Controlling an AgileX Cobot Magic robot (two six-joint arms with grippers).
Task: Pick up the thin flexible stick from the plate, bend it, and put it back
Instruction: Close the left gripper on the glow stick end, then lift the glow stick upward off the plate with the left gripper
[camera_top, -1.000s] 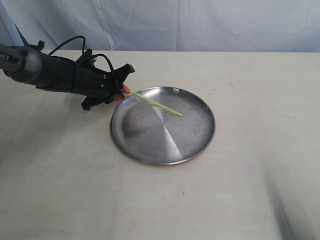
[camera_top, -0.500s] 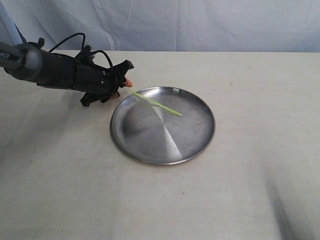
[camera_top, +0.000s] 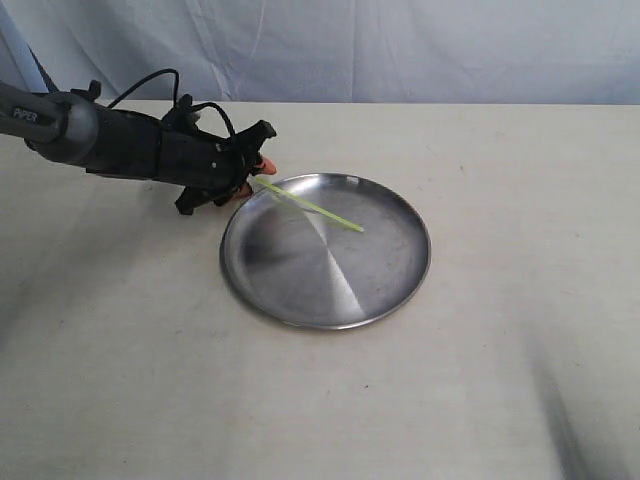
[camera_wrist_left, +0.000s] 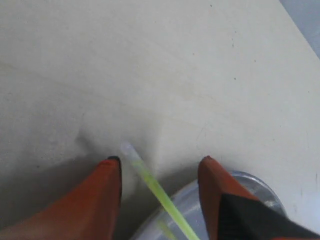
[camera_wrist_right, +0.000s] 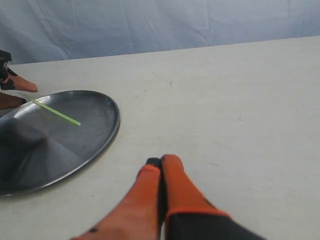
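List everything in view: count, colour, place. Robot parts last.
thin flexible stick: one, pale yellow-green, from inside the plate out over its rim.
plate: one, shiny grey, mid-table.
table: one, cream, under everything.
backdrop cloth: one, pale bluish white, behind the table.
left gripper: one, orange tips on a black arm, at the plate's rim, jaws apart either side of the stick's end.
right gripper: one, orange, over bare table away from the plate, jaws together.

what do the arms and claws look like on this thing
The left arm is a grey tube lettered PIPER, then a black wrist housing with looping black cables. The left claw and right claw have tapered orange fingers, black at the base.
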